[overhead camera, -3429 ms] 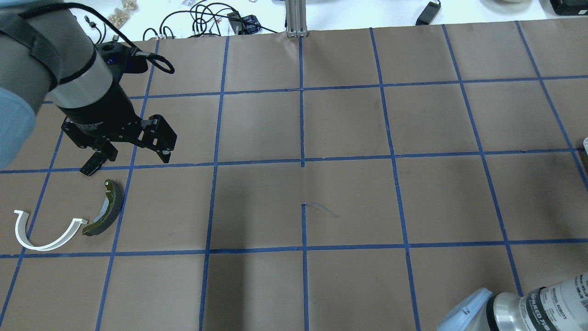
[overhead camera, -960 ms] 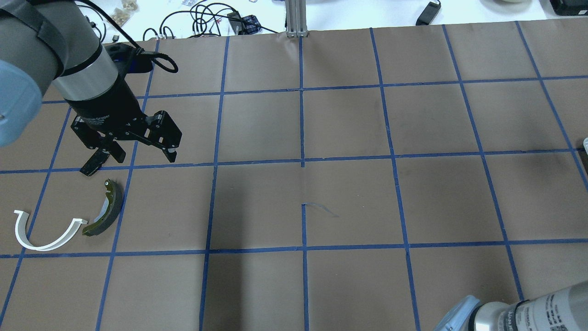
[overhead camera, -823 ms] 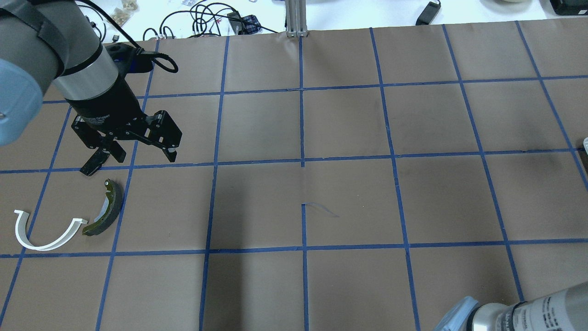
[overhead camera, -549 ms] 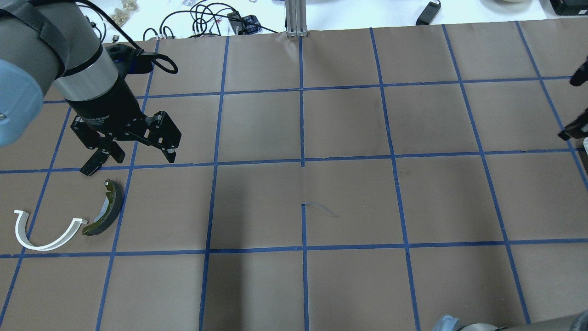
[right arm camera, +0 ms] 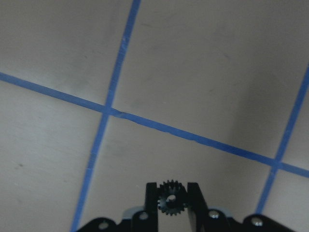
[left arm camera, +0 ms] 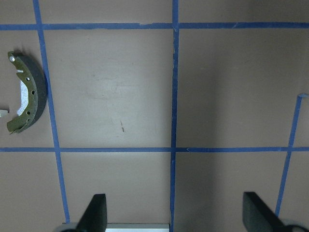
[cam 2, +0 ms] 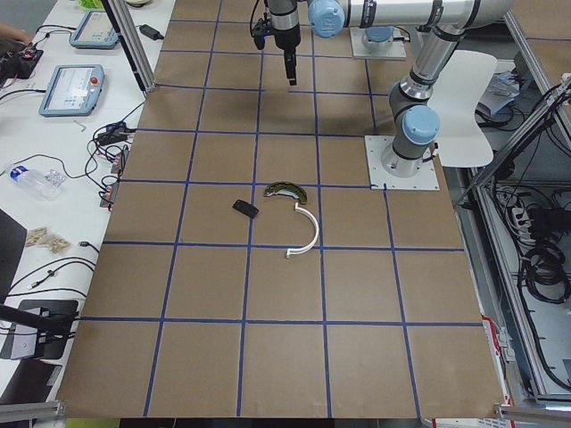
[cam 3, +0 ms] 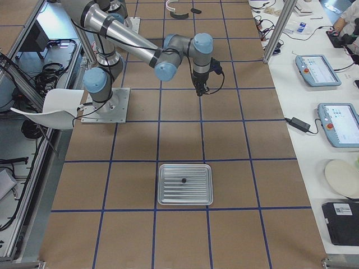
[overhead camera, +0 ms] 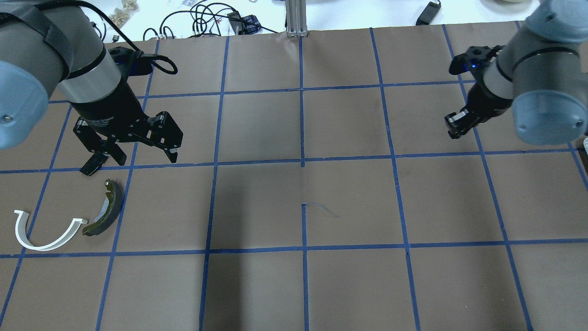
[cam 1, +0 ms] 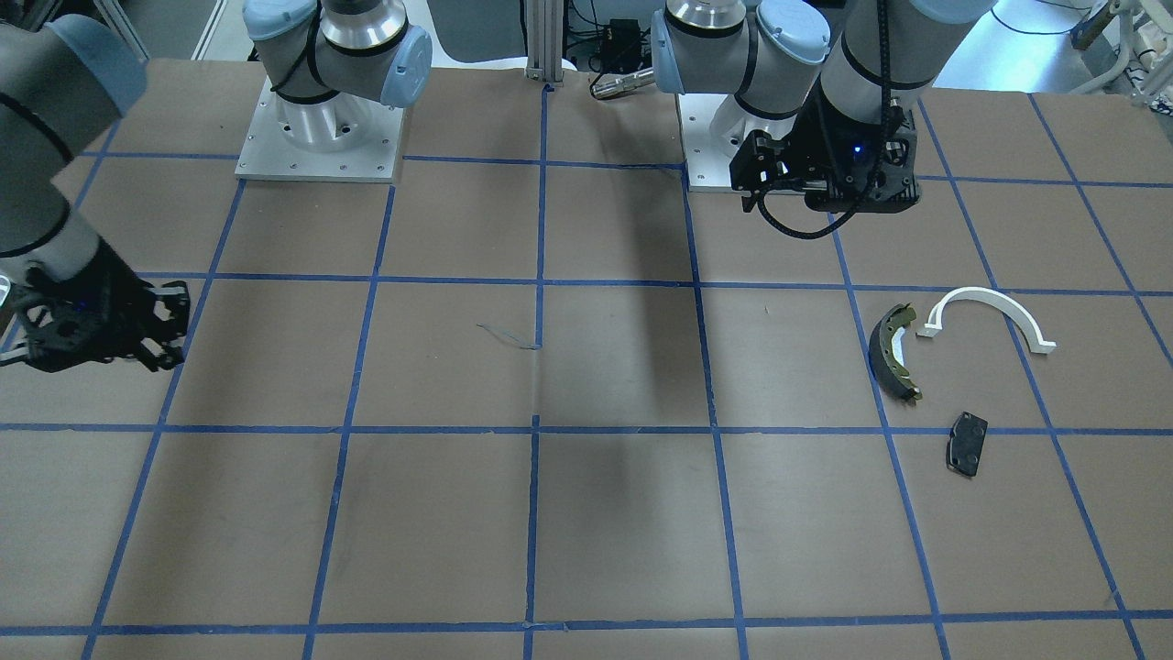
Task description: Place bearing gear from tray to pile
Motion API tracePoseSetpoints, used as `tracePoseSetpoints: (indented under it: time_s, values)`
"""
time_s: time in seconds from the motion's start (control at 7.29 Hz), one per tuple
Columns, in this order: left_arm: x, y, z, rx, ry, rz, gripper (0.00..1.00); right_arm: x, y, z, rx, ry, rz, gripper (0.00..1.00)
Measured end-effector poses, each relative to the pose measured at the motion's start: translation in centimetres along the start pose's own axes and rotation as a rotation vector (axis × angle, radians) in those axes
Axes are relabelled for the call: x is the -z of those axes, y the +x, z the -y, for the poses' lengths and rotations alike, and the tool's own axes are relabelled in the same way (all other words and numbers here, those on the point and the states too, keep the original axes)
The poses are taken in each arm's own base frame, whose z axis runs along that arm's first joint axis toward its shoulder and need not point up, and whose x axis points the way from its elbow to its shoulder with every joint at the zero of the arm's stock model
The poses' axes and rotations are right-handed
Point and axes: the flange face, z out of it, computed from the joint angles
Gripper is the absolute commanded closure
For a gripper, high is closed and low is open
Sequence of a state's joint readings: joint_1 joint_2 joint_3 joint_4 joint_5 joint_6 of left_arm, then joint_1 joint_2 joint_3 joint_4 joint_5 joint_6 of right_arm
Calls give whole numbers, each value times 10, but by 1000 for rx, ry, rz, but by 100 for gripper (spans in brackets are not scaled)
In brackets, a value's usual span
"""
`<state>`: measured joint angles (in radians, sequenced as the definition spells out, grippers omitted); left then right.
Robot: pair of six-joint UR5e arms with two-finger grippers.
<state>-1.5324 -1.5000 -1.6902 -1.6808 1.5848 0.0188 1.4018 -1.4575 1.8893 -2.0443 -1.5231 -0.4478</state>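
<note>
My right gripper (right arm camera: 170,189) is shut on a small black gear (right arm camera: 169,199), which shows between the fingertips in the right wrist view. In the overhead view the right gripper (overhead camera: 456,127) hangs above the table at the far right. The silver ribbed tray (cam 3: 164,169) holds one small black piece (cam 3: 183,180); only a white sliver of the tray (overhead camera: 586,146) shows overhead. The pile lies at the left: an olive brake shoe (overhead camera: 104,209), a white arch (overhead camera: 43,231) and a black brake pad (overhead camera: 89,167). My left gripper (overhead camera: 144,156) is open and empty just beyond the pile.
Brown paper with a blue tape grid covers the table. An aluminium post (overhead camera: 296,18) and cables (overhead camera: 202,20) stand at the far edge. Both arm bases (cam 1: 321,128) are on the robot's side.
My right arm has swung in from the lower right edge to the upper right of the overhead view, heading left. The left gripper has barely moved. The pile is unchanged.
</note>
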Motion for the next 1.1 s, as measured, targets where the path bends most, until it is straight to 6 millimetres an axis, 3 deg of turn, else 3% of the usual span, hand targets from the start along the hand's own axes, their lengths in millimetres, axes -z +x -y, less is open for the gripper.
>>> tracePoseSetpoints:
  time_s: [0.27,0.69,0.82,0.96,1.1]
  values:
    - [0,0,1,2,15,0,0,-16,-95,17,-159,4,46,76]
    - [1,0,0,0,22,2,0,-73,-229,49,-247,53,113,74]
    - [2,0,0,-1,24,3,0,-92,-261,54,-257,57,122,61]
    - [0,0,1,0,22,3,0,-112,-284,58,-265,64,127,1]
    - [0,0,3,0,24,3,0,-126,-294,60,-270,70,125,0]
